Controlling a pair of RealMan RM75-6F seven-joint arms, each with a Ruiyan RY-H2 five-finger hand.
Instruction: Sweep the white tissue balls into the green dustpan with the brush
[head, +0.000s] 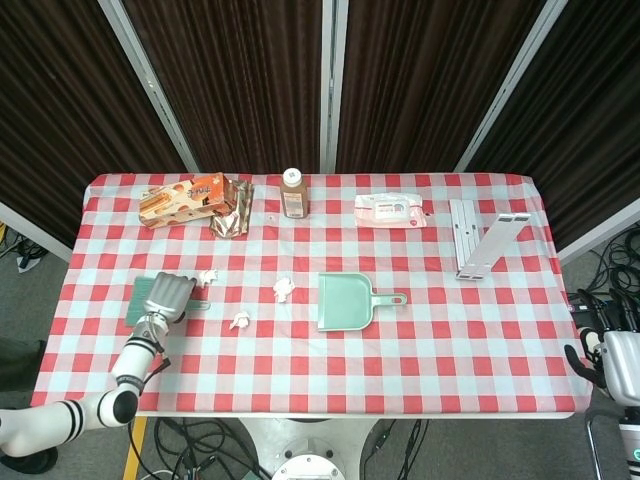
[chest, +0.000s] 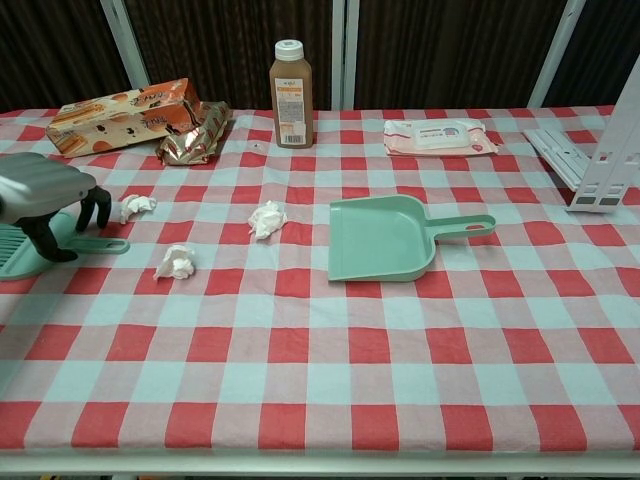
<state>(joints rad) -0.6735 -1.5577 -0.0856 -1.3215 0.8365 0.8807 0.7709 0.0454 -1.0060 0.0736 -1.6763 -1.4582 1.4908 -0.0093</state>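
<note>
We see a bench (head: 440, 330) covered in red-and-white check. On it lie a mint-green dustpan (head: 345, 301), a brush (chest: 30, 248) of the same green, and three white tissue balls (chest: 266, 219). Our left hand (chest: 50, 200) is silver-grey with black fingers (chest: 97, 210). At the back stand a brown bottle (chest: 290, 82) with a white cap, an orange box (head: 182, 197) and a pink-and-white wipes pack (chest: 440, 136).

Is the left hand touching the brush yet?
Cannot tell. In the chest view the left hand arches over the brush, dark fingertips down by its handle, but neither view plainly shows contact or a gap.
</note>
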